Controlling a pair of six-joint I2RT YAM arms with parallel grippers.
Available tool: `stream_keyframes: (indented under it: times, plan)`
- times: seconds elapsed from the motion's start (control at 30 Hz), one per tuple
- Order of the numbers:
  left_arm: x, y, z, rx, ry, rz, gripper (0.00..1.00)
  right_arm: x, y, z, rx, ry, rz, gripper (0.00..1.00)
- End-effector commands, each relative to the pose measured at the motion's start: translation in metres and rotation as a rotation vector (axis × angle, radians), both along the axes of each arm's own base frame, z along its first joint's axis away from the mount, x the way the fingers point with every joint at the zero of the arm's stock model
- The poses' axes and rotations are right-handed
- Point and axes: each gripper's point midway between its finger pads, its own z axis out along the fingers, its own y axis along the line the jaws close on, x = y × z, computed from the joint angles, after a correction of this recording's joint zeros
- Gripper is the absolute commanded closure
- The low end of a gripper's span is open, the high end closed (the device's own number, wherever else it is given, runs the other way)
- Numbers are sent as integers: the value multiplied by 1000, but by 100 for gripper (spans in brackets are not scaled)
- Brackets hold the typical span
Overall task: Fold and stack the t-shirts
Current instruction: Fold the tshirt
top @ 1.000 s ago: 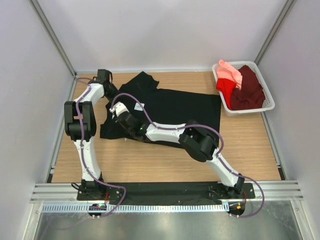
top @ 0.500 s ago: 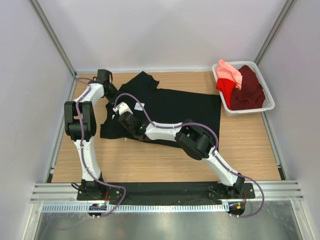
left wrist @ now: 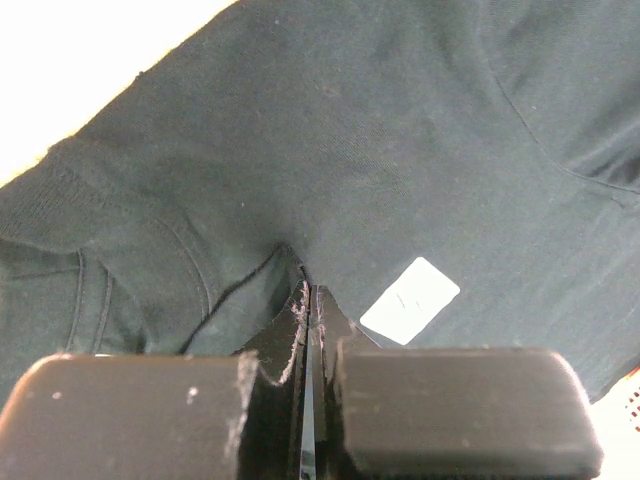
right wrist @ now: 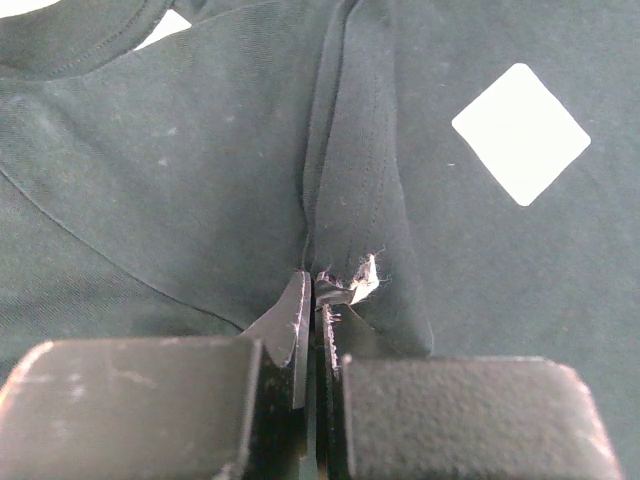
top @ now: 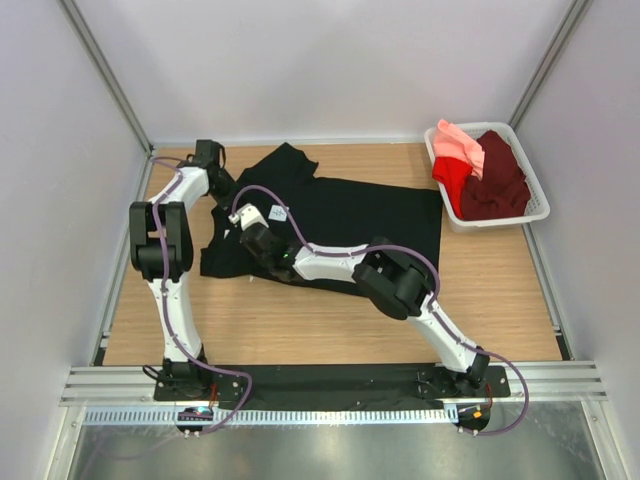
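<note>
On the wooden table (top: 300,320), the black t-shirt (top: 360,215) is lying spread out, its body stretching toward the white basket (top: 541,200), and both arms are working the far-left end of it. The right gripper (right wrist: 315,285) is pinching a raised ridge of the cloth, jaws squeezed together on it, with the white square label (right wrist: 520,133) sitting just beyond its tips and off to the right. The left gripper (left wrist: 308,300) is doing the same thing, clamped on a little tuck of fabric just beside that label. My guess is they're each taking a pinch close together so that end can be lifted and carried over for a fold instead of dragged flat. So the shirt is actually between both sets of fingers, not just lying under them. The maroon shirt (top: 495,180), red shirt (top: 452,182) and salmon-pink shirt (top: 460,143) are sitting piled in the basket, well apart from either gripper
</note>
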Motion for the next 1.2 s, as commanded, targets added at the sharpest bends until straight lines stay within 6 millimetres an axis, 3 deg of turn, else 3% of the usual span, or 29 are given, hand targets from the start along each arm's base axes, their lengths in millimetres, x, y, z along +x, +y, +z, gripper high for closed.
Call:
stream_keyframes:
  times: [0.0, 0.23, 0.5, 0.53, 0.63, 0.73, 0.83, 0.87, 0.9, 0.93, 0.97, 1.0, 1.03, 1.1, 1.13, 1.17]
  plan:
    - [13, 1, 5, -2, -23, 10, 100, 16, -4, 66, 114, -85, -39, 99]
    - [21, 1, 6, 5, -39, -1, 100, 34, -20, 82, 178, -85, -76, 99]
    - [31, -2, 13, 16, -79, -30, 96, 52, -35, 72, 205, -52, -128, 99]
    - [33, -1, 17, 29, -93, -39, 94, 53, -37, 72, 201, -50, -133, 99]
    - [37, 2, 36, 50, -136, -45, 73, 54, -45, 67, 192, -41, -167, 98]
    - [33, 6, 67, 85, -183, -71, 57, 53, -50, 75, 206, -29, -186, 84]
    - [12, 28, 81, 202, -151, -52, 51, 46, -55, 89, 226, -3, -206, 78]
    - [-5, 38, 95, 252, -138, -31, 51, 42, -59, 91, 222, 15, -216, 75]
    - [-26, 55, 85, 336, -84, -5, 50, 38, -64, 106, 242, 21, -221, 70]
    - [-39, 60, 85, 364, -67, 4, 50, 29, -73, 102, 216, 75, -245, 69]
    - [-58, 67, 97, 385, -66, 18, 50, 24, -78, 105, 211, 94, -258, 67]
    - [-80, 70, 81, 396, -9, 12, 49, 18, -84, 116, 219, 108, -266, 65]
    - [-94, 73, 76, 396, 12, 15, 48, 8, -94, 110, 181, 148, -281, 64]
    - [-115, 78, 85, 383, -9, 40, 48, -10, -105, 112, 187, 212, -285, 62]
    - [-134, 71, 69, 343, 28, 34, 48, -21, -114, 106, 158, 250, -290, 61]
    - [-142, 81, 66, 313, 27, 69, 48, -33, -122, 94, 144, 298, -295, 60]
